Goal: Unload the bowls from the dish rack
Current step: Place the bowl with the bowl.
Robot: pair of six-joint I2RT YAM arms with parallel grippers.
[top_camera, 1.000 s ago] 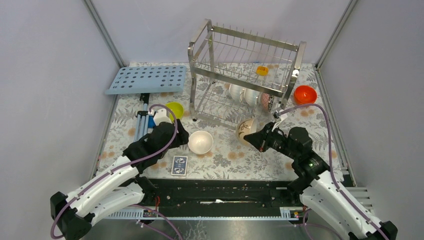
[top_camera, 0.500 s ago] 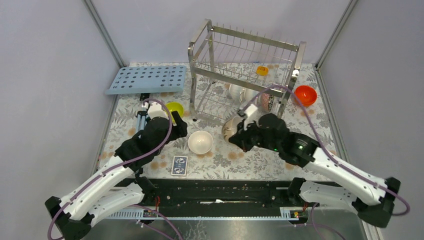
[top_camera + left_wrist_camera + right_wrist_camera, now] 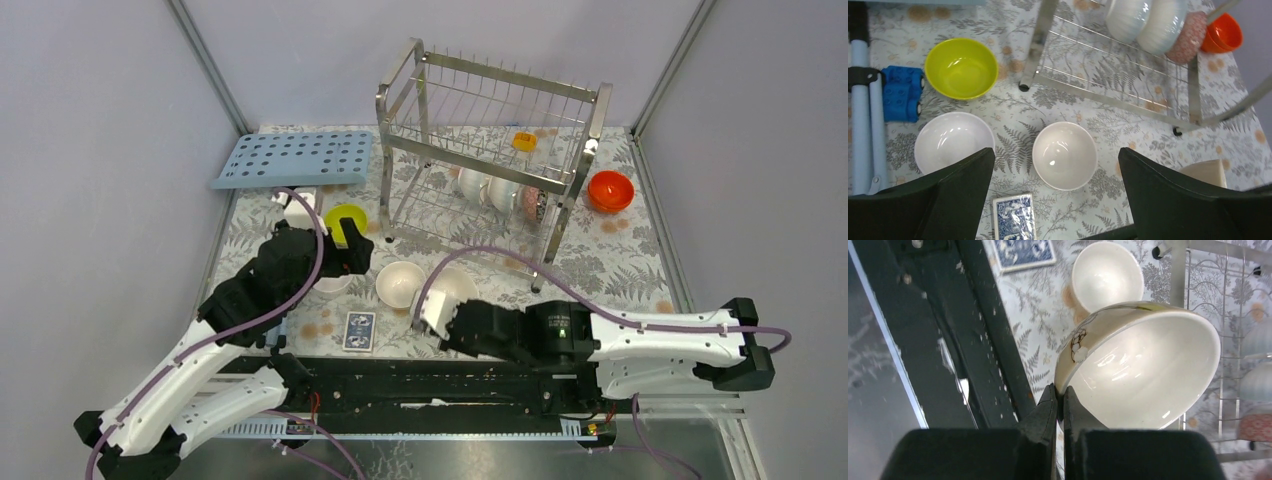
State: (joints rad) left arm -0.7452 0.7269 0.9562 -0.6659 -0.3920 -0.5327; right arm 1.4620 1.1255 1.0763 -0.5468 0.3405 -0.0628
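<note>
Right jaws: nipped together on the rim of a beige bowl (image 3: 1138,365) with a flower print outside. Bowl tilted on edge, out of the dish rack (image 3: 490,150), well above the flowered surface (image 3: 620,265) near its front edge. The bowl does not touch the surface.

Left jaws: spread wide, nothing between them. Hang above a white bowl (image 3: 954,142) and a cream bowl (image 3: 1064,155), both upright on the surface and apart from each other.

Beyond the white bowl: yellow-green bowl (image 3: 961,67), upright, near the rack's front-left foot.

On the rack's lower tier: two ribbed white bowls (image 3: 1128,17) and a red-patterned bowl (image 3: 1188,37), on edge, side by side.

On the upper tier: small yellow-orange block (image 3: 524,141).

Right of the rack, on the surface: orange bowl (image 3: 610,188), upright.

Also on the surface: deck of cards (image 3: 359,330) in front of the cream bowl; light-blue perforated tray (image 3: 295,158) at far left; blue toy block (image 3: 900,93) touching a pale-blue tube (image 3: 860,100).
</note>
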